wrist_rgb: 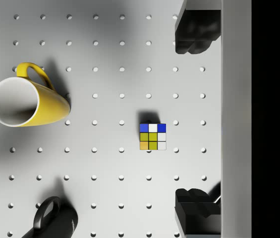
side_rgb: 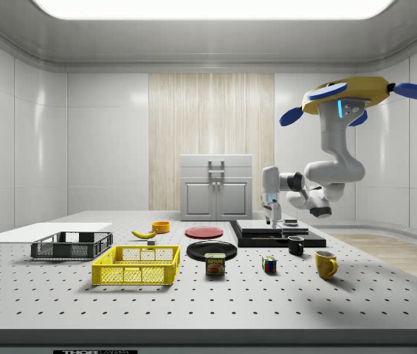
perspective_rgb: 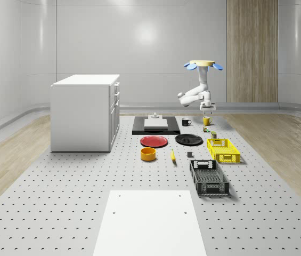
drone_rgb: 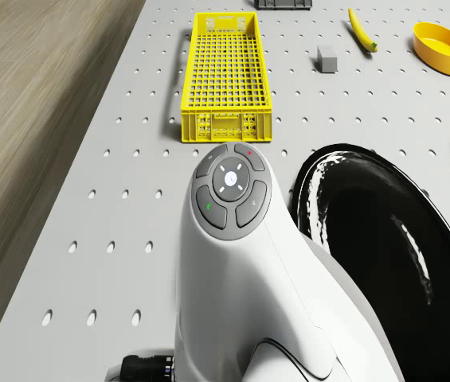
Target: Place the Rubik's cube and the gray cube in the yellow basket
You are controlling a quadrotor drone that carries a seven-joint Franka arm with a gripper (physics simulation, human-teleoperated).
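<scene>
Rubik's cube (wrist_rgb: 152, 136) resting on the perforated table (wrist_rgb: 105, 163), between yellow mug (wrist_rgb: 23, 102) and Spam can. Directly above: claw (wrist_rgb: 196, 121), spread wide, holding nothing, touching nothing. Gray cube (drone_rgb: 326, 59) lying just beside yellow basket (drone_rgb: 225, 72). Drone (side_rgb: 356, 94) hovering over the mugs.

Matt grey perforated metal-looking tabletop (perspective_rgb: 59, 202) w/ rows of small holes. Yellow plastic lattice basket (perspective_rgb: 223, 150), dull finish; dark grey plastic mesh crate (perspective_rgb: 209, 177) similar. Round black plate (drone_rgb: 384, 239) v. glossy, bright reflections. Yellow glazed-looking mug (wrist_rgb: 23, 101), smooth, soft sheen. White robot arm shell (drone_rgb: 240, 278) smooth, semi-gloss plastic. Pale wood-grain wall panel (perspective_rgb: 251, 50) & wood-look floor (perspective_rgb: 11, 154), satin.
</scene>
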